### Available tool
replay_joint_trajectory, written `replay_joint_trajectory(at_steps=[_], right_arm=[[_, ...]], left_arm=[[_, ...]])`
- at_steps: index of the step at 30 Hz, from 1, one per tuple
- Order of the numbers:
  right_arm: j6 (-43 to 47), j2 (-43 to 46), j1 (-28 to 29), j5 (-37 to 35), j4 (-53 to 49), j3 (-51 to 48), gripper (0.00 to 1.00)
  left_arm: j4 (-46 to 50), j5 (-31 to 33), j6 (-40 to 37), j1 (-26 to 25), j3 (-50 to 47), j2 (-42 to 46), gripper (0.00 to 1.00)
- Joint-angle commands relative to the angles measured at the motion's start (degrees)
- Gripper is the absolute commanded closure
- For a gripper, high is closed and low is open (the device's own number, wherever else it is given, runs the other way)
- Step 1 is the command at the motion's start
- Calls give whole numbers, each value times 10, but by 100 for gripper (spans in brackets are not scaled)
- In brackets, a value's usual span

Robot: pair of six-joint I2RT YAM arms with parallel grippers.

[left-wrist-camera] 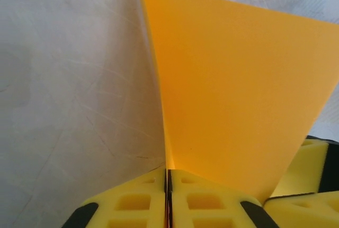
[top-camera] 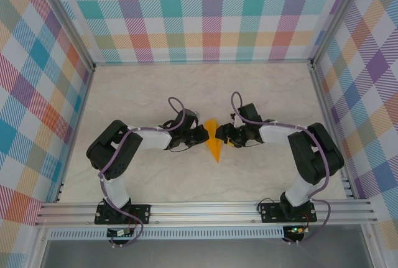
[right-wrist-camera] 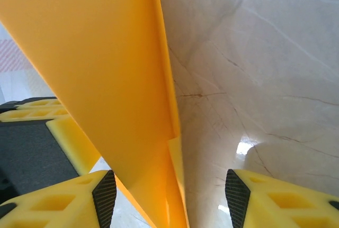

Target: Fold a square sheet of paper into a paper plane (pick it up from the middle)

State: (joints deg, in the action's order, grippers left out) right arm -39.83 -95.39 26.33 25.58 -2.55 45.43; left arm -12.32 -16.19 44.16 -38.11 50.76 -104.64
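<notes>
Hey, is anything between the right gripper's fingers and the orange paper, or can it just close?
Nothing visible blocks it. The paper stands in the gap between the open fingers of the right gripper. The left gripper pinches the same paper from the opposite side, close by.

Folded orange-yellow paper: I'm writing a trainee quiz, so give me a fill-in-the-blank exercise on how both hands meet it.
The left hand has its yellow foam fingers ___ on the folded orange-yellow paper. The right hand has its fingers ___, that paper standing between them. Seen from above, the paper lies ___ the two hands.
Missing words: shut; open; between.
</notes>
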Motion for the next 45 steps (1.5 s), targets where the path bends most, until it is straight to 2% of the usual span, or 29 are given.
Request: replay_joint_trajectory(at_steps=[1, 8, 25, 31, 39, 45], right_arm=[[12, 30, 4, 7, -1, 17, 41], [23, 57, 20, 16, -1, 24, 40], [30, -6, 36, 2, -26, 61, 41], [29, -19, 36, -20, -40, 63, 41], [24, -42, 36, -23, -36, 60, 39], [21, -52, 36, -22, -33, 59, 35]], left_arm=[[24, 11, -2, 7, -1, 6, 87], [30, 6, -3, 7, 5, -6, 87], [36, 5, -3, 7, 8, -6, 87], [52, 17, -7, 8, 9, 4, 83], [75, 31, -12, 13, 6, 17, 72], [96, 45, -14, 18, 1, 24, 72]])
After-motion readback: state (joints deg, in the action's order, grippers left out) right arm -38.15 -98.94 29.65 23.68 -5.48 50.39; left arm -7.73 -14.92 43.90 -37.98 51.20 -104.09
